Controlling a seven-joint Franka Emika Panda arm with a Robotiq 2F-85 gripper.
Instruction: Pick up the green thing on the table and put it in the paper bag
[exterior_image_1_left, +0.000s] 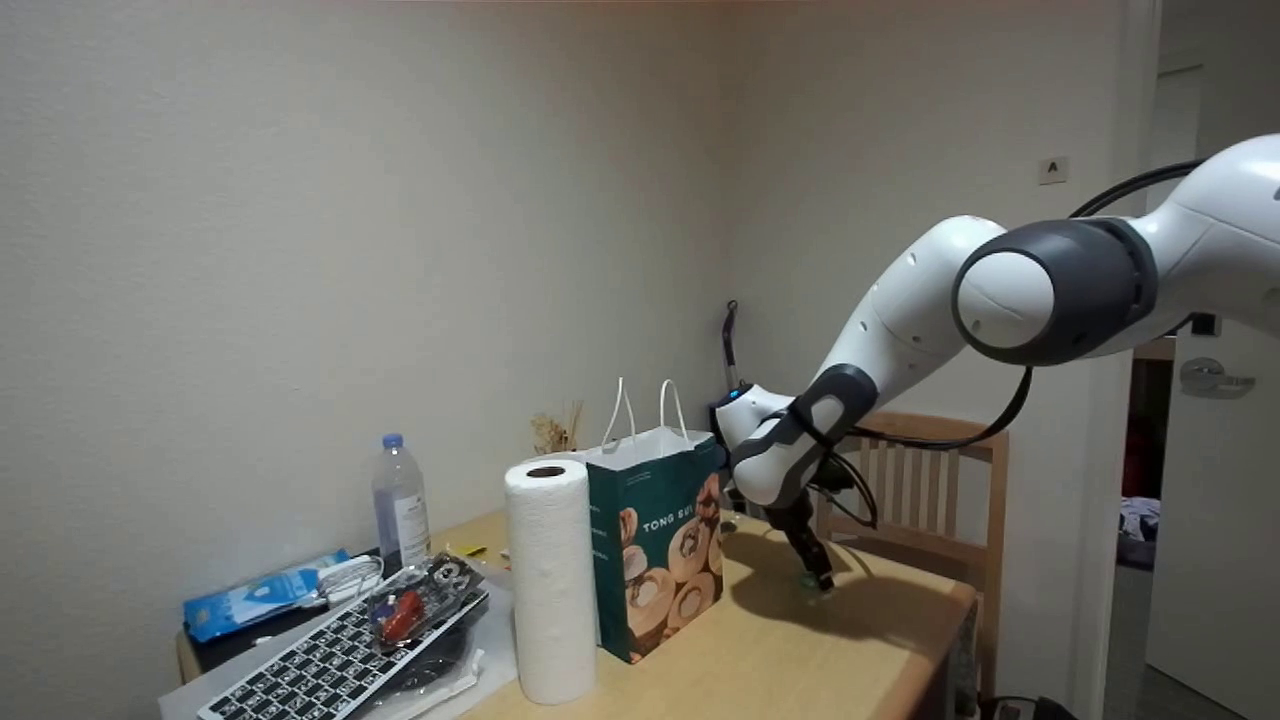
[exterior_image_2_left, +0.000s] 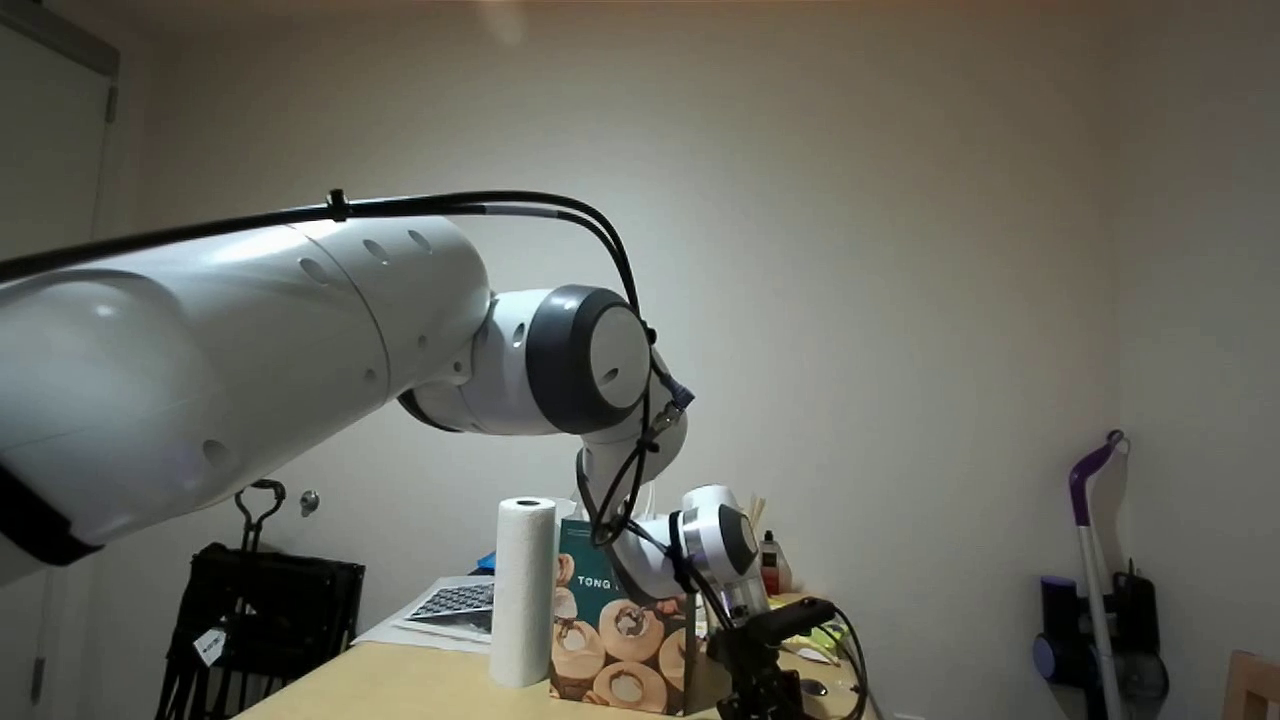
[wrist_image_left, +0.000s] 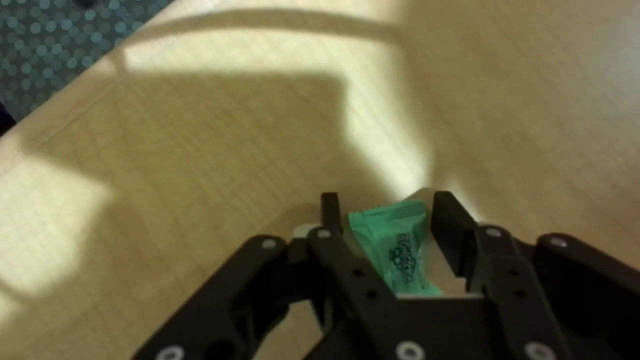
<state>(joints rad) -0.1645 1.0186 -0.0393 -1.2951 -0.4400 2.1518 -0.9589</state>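
The green thing is a small bright-green wrapped packet with dark print (wrist_image_left: 397, 250), lying on the light tan table (wrist_image_left: 210, 130). In an exterior view the green thing (exterior_image_1_left: 808, 580) is a speck by the fingertips. My gripper (wrist_image_left: 386, 207) points down at the table with its two black fingers apart on either side of the packet. Small gaps show between the packet and both fingers. The packet's near end is hidden by the gripper body. The gripper also shows in an exterior view (exterior_image_1_left: 818, 578). The dark-green paper bag (exterior_image_1_left: 655, 545) stands upright beside the arm, also in an exterior view (exterior_image_2_left: 620, 640).
A white paper-towel roll (exterior_image_1_left: 552, 590) stands against the bag's side. A keyboard (exterior_image_1_left: 330, 640), a plastic bottle (exterior_image_1_left: 398, 505) and a blue package (exterior_image_1_left: 260, 597) lie or stand farther along the table. A wooden chair (exterior_image_1_left: 985, 550) stands at the table edge behind the arm.
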